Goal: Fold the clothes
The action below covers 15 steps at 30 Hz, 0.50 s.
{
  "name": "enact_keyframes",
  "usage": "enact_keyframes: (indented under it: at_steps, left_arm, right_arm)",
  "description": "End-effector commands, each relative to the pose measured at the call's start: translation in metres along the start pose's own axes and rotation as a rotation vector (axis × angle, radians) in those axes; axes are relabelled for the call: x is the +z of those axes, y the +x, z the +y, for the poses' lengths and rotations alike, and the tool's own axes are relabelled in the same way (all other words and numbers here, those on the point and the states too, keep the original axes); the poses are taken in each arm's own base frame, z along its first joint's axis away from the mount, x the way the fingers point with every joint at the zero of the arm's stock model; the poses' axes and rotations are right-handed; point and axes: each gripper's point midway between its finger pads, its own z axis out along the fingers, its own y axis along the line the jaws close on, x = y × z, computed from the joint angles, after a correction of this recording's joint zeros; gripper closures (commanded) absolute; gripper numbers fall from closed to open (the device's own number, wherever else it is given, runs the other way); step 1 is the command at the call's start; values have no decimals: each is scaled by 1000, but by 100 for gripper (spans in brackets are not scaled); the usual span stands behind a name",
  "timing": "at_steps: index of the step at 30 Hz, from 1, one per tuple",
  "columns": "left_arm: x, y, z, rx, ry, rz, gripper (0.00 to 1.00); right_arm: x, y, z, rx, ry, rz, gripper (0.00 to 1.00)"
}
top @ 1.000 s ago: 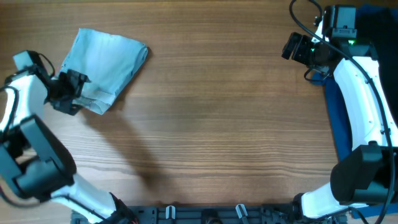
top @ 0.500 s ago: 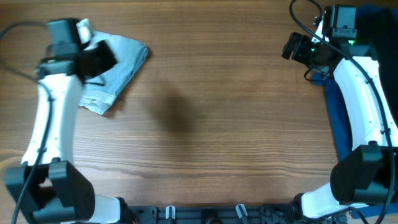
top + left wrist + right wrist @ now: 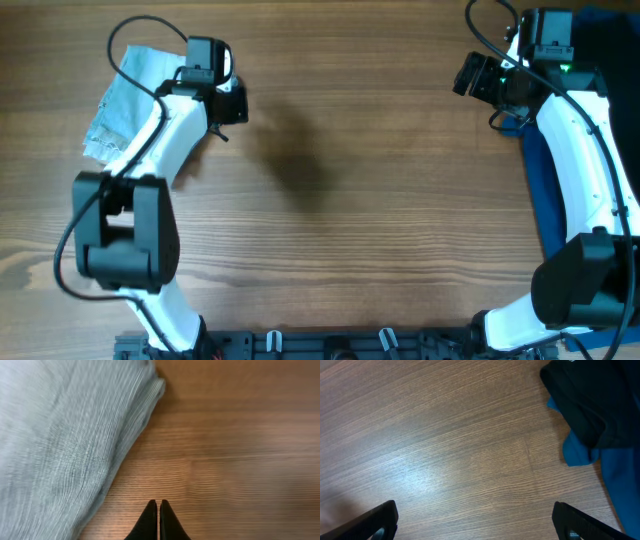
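- At the table's far-left corner, overhead view: the shorts [image 3: 122,100] lie in a flat, folded bundle, partly hidden under the left arm [image 3: 165,140]
- Left gripper [image 3: 230,108] sits just off the bundle's right side, over bare table [image 3: 350,200]. Right gripper [image 3: 470,76] is well apart at the far right, near a blue garment [image 3: 535,190] and a black garment [image 3: 610,40]
- Left wrist view: left gripper [image 3: 158,520] has its fingertips pressed together with nothing between them, above bare wood. The shorts [image 3: 60,450] fill the left of the frame, with a rounded folded edge just beside the tips
- Handling, judged from the weave and drape: soft, limp cotton-like cloth of light weight, neither fragile nor slippery. It will likely sag and unfold when lifted. A hem, seam or corner of the rounded edge should give the firmest bite, and a pinch in mid-cloth risks taking only the top layer
- Right wrist view: right gripper [image 3: 475,522] has its fingers spread wide and holds nothing. Black garment [image 3: 585,405] overlies the blue garment [image 3: 615,480] at the right. No shorts are visible here
- Markings: no brand, label or legible writing in any view
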Motion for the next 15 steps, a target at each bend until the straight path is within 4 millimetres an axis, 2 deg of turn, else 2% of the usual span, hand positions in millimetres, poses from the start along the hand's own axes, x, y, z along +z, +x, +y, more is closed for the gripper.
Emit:
enact_keyframes:
  at_steps: [1,7,15]
  left_arm:
    - [13,3,21,24,-39,21,96]
    - [38,18,32,66,-50,80,96]
    - [48,5,49,75,-63,27,96]
  right_arm:
    - [0,0,-1,-5,14,-5,0]
    - [0,0,-1,-5,15,-5,0]
    - [0,0,-1,-4,15,-5,0]
